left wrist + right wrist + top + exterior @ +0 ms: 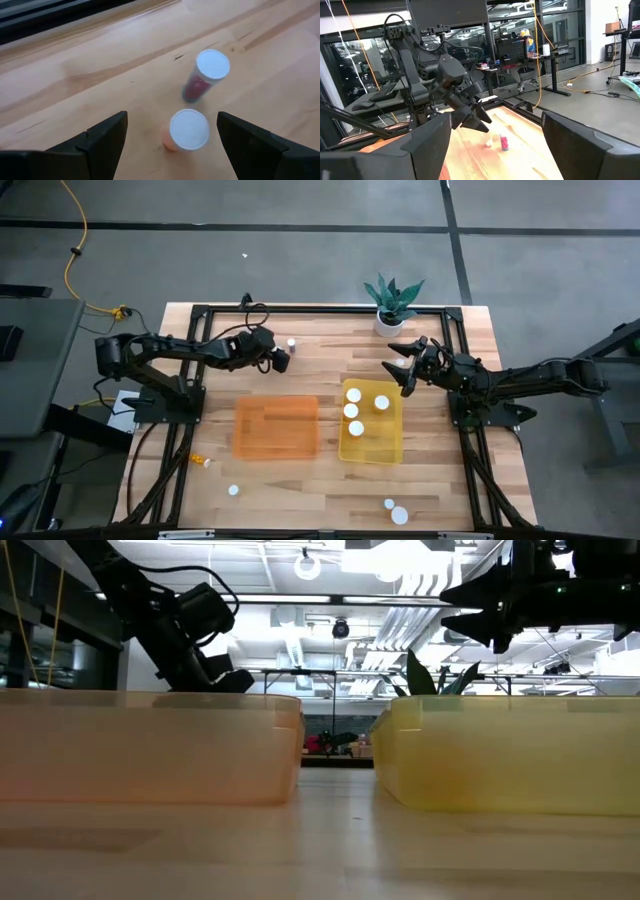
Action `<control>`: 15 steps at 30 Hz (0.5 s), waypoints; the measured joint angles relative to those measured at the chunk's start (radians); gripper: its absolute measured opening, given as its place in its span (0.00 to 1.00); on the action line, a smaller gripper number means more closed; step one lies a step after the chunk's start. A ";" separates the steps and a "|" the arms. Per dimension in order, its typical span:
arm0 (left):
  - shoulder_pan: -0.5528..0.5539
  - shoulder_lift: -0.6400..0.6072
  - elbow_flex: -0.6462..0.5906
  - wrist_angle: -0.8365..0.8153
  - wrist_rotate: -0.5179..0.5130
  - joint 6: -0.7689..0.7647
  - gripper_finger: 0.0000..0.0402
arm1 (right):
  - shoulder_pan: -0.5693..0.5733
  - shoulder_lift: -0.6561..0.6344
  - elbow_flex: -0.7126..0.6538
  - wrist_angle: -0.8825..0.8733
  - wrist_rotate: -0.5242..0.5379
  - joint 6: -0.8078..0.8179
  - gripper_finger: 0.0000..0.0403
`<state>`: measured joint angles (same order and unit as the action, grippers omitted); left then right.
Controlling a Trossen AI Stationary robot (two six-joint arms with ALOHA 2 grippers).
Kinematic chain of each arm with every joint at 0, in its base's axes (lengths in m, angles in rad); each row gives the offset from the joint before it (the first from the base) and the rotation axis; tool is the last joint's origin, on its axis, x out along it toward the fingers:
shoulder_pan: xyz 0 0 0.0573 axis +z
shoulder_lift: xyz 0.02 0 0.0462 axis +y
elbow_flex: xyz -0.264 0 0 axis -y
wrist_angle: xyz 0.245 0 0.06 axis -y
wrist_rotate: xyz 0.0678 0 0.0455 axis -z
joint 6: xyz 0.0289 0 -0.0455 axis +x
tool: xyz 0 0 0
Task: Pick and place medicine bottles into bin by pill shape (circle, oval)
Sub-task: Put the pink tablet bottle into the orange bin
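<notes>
**High view: left gripper lined up over two bottles at the table's far edge**

Approach step, judging by pose. Left gripper (170,137) hovering with fingers wide apart, straddling an orange bottle (186,131), nothing held; a darker reddish bottle (205,75) just beyond. Next: descend, close on the near one without toppling its neighbour. Right gripper (404,370) raised near the potted plant (392,302), fingers spread, empty. Yellow bin (393,442) holding four white-capped bottles (353,411); orange bin (276,427) apparently empty. Other bottles (399,515) scattered near the front edge.

clear gap around one upright bottle (189,129) between open end effector (172,135) fingers
</notes>
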<state>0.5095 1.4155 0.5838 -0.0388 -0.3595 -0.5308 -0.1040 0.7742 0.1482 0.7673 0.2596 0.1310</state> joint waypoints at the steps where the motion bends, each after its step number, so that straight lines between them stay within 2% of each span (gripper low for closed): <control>1: 0.002 0.000 0.000 0.003 0.004 0.000 0.73 | 0.000 0.000 0.000 0.000 0.000 0.000 0.75; 15: -0.007 0.000 0.000 0.012 0.009 -0.015 0.48 | 0.000 0.000 0.000 0.000 0.000 0.000 0.75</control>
<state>0.5026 1.4155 0.5838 -0.0265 -0.3508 -0.5461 -0.1040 0.7740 0.1482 0.7675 0.2592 0.1309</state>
